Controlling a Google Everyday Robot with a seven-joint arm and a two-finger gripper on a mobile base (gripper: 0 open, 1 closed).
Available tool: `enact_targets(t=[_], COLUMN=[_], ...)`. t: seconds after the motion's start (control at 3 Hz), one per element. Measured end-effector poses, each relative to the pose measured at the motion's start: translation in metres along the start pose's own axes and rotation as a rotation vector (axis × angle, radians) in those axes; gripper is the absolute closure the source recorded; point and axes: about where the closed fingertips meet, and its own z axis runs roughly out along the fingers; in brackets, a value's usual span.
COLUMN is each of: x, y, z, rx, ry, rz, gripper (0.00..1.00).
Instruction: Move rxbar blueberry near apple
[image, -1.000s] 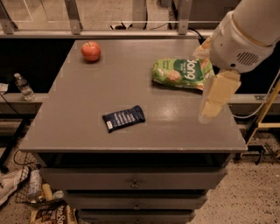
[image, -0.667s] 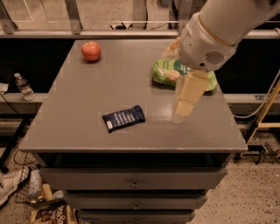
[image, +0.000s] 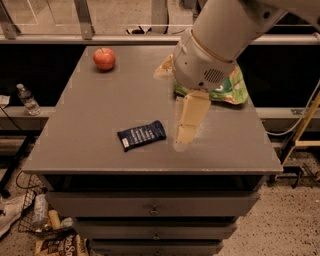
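Observation:
The rxbar blueberry (image: 141, 135), a flat dark navy wrapper with white lettering, lies on the grey table (image: 100, 110) near the front middle. The apple (image: 104, 58), red-orange, stands at the far left corner of the table. My gripper (image: 172, 112) hangs over the table just right of the bar. One cream finger (image: 189, 120) hangs well above the table surface beside the bar's right end, and the other (image: 163, 68) shows further back. The fingers stand apart and hold nothing.
A crinkly green snack bag (image: 226, 90) lies at the right rear of the table, partly hidden by my arm (image: 225, 35). Drawers (image: 152, 207) sit under the table. A plastic bottle (image: 26, 99) stands on a ledge at the left. A railing runs along the back.
My arm and gripper have moved left and toward the front, from beside the green bag to just right of the bar. The bar, apple and bag have not moved.

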Motion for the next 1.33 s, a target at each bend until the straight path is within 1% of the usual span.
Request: enact_targets(t=[0.33, 0.67, 1.0, 1.33], x=[0.001, 0.001, -0.001, -0.003], y=[-0.007, -0.025, -0.042, -0.053], z=[0.015, 0.057, 0.097, 0.130], rx=[-0.052, -0.154, -0.212, -0.234], ry=[0.020, 0.022, 0.008, -0.007], rz=[0.001, -0.006, -0.011, -0.014], gripper=[0.00, 0.00, 0.00, 0.00])
